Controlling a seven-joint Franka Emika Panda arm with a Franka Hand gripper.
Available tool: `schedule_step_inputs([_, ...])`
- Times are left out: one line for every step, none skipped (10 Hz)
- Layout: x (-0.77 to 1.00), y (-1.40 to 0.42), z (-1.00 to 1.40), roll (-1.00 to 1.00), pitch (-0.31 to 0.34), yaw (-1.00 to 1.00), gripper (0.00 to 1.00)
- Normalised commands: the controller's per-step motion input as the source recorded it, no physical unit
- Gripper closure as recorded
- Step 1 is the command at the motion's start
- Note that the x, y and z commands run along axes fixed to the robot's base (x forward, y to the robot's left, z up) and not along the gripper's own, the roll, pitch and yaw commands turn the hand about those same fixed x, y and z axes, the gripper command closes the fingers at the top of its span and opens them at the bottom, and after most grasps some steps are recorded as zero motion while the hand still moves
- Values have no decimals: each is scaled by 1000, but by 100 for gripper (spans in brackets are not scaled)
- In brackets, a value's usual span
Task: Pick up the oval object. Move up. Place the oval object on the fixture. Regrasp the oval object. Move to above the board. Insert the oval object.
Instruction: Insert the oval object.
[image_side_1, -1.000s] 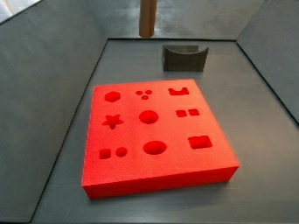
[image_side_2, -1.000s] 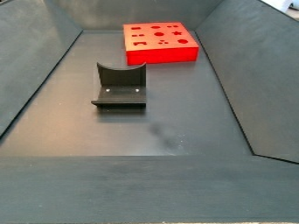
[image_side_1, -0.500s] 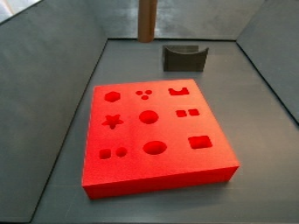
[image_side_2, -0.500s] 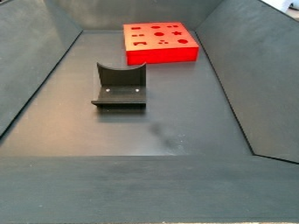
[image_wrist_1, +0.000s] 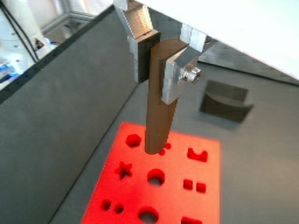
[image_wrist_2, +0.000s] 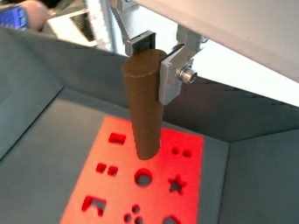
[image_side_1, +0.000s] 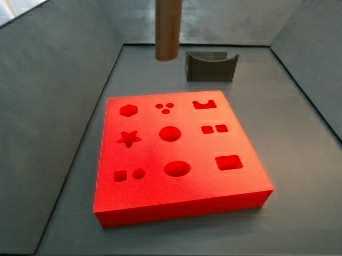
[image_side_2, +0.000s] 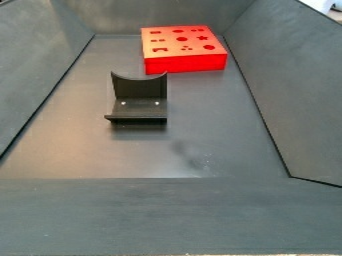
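The oval object (image_wrist_1: 160, 109), a long brown peg, hangs upright with my gripper (image_wrist_1: 160, 70) shut on its upper end; both wrist views show the silver fingers (image_wrist_2: 173, 77) clamping it. Its lower end points down over the red board (image_wrist_1: 122, 178), above the holes near one end of the board (image_wrist_2: 119, 188). In a side view only the oval object (image_side_1: 168, 30) shows, coming in from the top edge above the far end of the board (image_side_1: 150, 152); the gripper is out of that frame. The fixture (image_side_1: 210, 66) stands bare behind the board.
Grey bin walls slope up on all sides. The fixture (image_side_2: 136, 100) stands alone on the dark floor, apart from the board (image_side_2: 187, 64) at the far end. In a wrist view the fixture (image_wrist_1: 225, 99) lies beyond the board's edge.
The peg has moved sideways at the same height, its bottom end now showing further down in the side view. Board and fixture have not moved.
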Motion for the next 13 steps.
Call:
schedule_step_inputs([223, -643, 0, 76, 0, -409, 100])
schedule_step_inputs([306, -666, 0, 83, 0, -343, 100])
schedule_step_inputs([317, -657, 0, 94, 0, -343, 100])
schedule_step_inputs([334, -631, -74, 143, 0, -326, 100])
schedule_step_inputs([349, -611, -134, 159, 0, -337, 100])
schedule_step_inputs([517, -531, -211, 166, 0, -251, 100])
schedule_step_inputs([669, -354, -260, 91, 0, -229, 100])
schedule_step_inputs([709, -283, -357, 113, 23, -191, 100])
schedule_step_inputs([520, -317, -300, 174, 59, -283, 100])
schedule_step_inputs([0, -149, -303, 149, 3, -783, 100])
schedule_step_inputs([-54, 0, -354, 160, 4, -954, 100])
schedule_step_inputs([-120, 0, -340, 146, 11, -920, 100])
schedule_step_inputs([-214, 29, -317, 133, 13, -791, 100])
